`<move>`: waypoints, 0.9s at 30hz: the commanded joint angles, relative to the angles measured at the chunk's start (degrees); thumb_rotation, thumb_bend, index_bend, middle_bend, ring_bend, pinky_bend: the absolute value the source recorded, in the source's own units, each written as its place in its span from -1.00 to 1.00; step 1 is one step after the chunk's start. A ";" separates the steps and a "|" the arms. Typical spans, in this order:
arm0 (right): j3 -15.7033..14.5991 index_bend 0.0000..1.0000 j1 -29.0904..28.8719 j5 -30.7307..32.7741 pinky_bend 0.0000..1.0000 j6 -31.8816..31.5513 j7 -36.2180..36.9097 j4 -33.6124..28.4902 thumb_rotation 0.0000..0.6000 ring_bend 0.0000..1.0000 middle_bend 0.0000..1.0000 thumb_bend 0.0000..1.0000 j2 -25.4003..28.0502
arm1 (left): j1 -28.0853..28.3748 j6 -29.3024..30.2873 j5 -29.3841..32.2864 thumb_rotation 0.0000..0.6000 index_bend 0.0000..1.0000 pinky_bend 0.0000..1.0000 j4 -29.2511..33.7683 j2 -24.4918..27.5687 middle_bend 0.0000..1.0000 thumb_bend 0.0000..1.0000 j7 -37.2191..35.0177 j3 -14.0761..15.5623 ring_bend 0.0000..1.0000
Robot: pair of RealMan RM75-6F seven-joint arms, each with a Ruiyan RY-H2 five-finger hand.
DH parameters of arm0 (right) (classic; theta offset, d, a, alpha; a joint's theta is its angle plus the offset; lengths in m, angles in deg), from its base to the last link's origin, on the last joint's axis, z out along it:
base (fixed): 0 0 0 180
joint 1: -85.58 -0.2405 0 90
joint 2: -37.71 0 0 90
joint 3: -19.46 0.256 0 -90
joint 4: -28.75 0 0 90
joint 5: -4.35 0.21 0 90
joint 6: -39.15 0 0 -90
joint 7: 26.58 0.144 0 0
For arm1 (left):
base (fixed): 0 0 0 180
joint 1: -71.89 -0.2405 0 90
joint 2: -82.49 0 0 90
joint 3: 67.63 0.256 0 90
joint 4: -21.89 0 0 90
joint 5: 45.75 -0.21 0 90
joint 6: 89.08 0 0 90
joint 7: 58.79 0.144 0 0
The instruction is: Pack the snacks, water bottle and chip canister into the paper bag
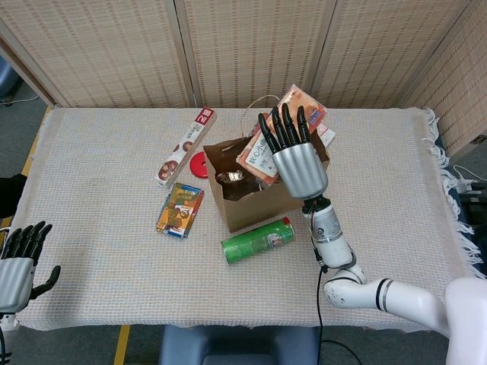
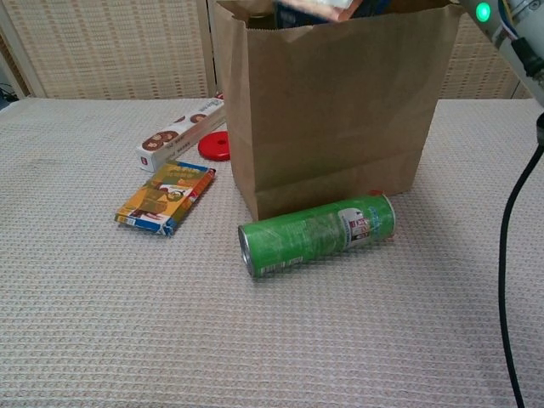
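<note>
A brown paper bag (image 1: 255,199) (image 2: 336,110) stands open mid-table. An orange and blue snack box (image 1: 293,110) (image 2: 310,8) leans out of its mouth, tilted. My right hand (image 1: 293,156) hovers over the bag's near right rim with its back to the camera. Its fingers (image 1: 285,125) are fanned out straight in front of the box, and the palm side is hidden. A green chip canister (image 1: 257,240) (image 2: 316,234) lies on its side in front of the bag. My left hand (image 1: 19,262) rests open and empty at the table's near left edge.
Left of the bag lie a long cookie box (image 1: 186,146) (image 2: 180,133), a red disc (image 1: 198,164) (image 2: 214,145) and a flat colourful snack pack (image 1: 180,210) (image 2: 166,197). A shiny wrapper (image 1: 230,177) shows inside the bag. My right forearm and its cable (image 2: 510,212) hang at the right.
</note>
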 commanded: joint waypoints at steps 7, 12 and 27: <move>-1.32 -1.00 0.33 -1.24 -0.76 -0.57 0.72 -0.37 1.00 -1.00 -0.85 -0.97 0.74 | 0.01 -0.10 0.10 1.00 -0.97 -1.00 0.16 0.09 -1.00 -0.24 0.03 -0.01 -1.00; -0.16 -1.00 0.88 -1.26 -0.76 -1.71 4.98 -3.83 1.00 -1.00 -0.85 -0.97 1.81 | 0.02 -0.15 0.18 1.00 -0.97 -1.00 0.25 0.12 -1.00 -0.24 0.06 -0.03 -1.00; -14.34 -1.00 15.73 -5.84 -0.74 5.25 38.20 -34.40 1.00 -0.95 -0.85 -0.97 25.10 | -0.03 -0.10 0.36 1.00 -0.98 -1.00 0.49 0.03 -1.00 -0.23 0.78 -0.06 -1.00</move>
